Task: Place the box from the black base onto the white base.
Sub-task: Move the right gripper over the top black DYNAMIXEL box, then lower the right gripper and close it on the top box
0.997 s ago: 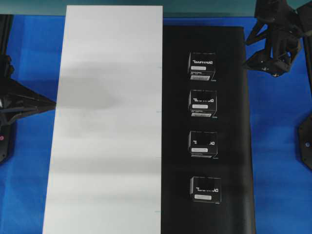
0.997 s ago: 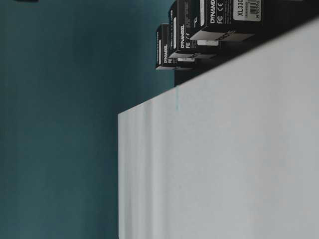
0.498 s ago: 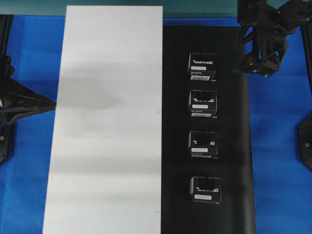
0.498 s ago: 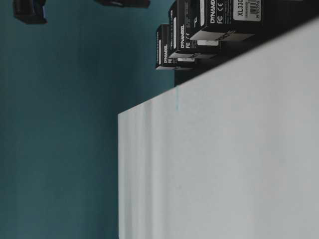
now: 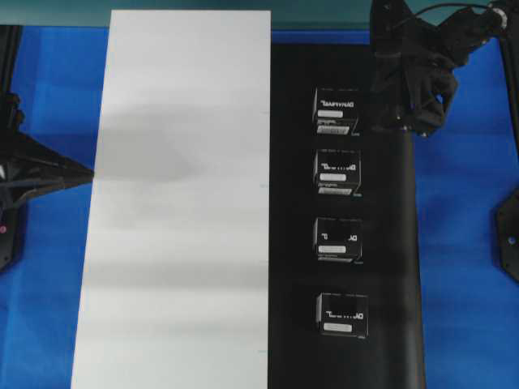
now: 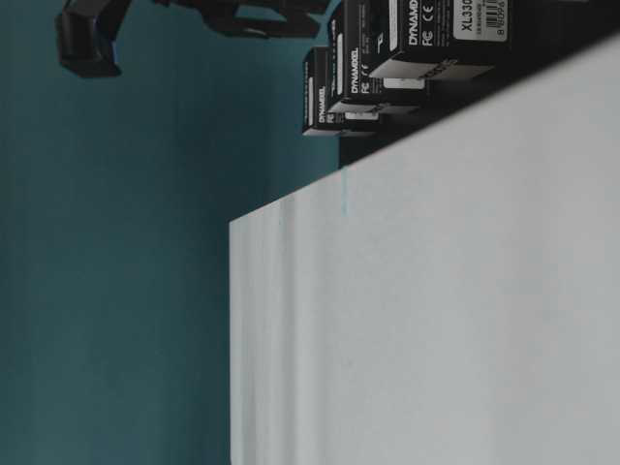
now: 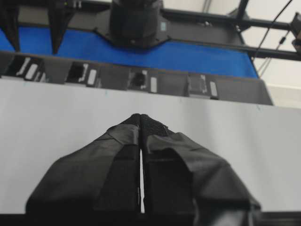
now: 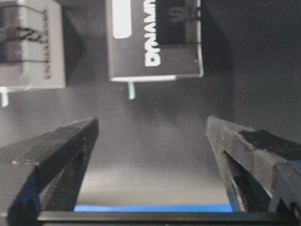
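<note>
Four black boxes with white lettering stand in a row on the black base: the far box, a second, a third and the near one. The white base lies beside it and bears nothing. My right gripper is open over the black base's right edge, just right of the far box. In the right wrist view the gripper has its jaws wide apart and empty, with that box ahead. My left gripper is shut and empty at the white base's outer edge.
Blue table surface surrounds both bases. A dark arm base stands at the right edge, and another at the left. In the table-level view the right arm hangs above the row of boxes.
My right arm has swung left and down from the far right corner to the black base's right edge beside the far box. The left arm and all boxes have not moved.
</note>
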Robot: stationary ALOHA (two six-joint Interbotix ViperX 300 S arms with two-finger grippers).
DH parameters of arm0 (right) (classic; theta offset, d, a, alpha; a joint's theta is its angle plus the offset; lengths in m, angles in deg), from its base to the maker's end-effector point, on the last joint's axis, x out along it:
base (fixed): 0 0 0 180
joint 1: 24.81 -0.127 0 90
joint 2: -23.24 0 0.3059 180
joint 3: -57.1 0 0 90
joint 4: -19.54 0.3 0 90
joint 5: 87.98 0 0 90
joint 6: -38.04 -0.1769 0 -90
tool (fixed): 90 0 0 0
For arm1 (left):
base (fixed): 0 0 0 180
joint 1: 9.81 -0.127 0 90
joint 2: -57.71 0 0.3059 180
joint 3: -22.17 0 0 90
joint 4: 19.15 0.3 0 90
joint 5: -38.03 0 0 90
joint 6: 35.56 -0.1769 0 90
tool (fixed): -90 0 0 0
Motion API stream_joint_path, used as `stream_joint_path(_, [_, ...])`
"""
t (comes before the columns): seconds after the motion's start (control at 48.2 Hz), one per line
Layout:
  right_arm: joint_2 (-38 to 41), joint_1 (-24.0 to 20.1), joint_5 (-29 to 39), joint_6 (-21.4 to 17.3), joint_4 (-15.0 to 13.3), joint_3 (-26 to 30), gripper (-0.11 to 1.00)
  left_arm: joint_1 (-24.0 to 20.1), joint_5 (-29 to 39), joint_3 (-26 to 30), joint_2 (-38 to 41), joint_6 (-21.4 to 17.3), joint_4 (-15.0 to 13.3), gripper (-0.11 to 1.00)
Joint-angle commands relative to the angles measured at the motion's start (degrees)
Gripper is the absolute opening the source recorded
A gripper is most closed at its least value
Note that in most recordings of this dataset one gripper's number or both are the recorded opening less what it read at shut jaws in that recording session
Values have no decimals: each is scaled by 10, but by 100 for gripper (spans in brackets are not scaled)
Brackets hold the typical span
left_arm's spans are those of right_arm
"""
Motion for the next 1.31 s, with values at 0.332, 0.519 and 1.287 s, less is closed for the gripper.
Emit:
stream_joint_path(0.332, [33, -21, -25, 18, 2, 11, 99, -1, -3, 11, 4, 0, 2, -2])
stream_joint_path(0.519, [40, -23, -54, 18, 1, 14, 99, -1, -2, 11, 4, 1, 2, -2])
stream_joint_path(1.287, [87, -60, -85, 18, 4, 40, 99, 0, 0, 10, 4, 1, 2, -2])
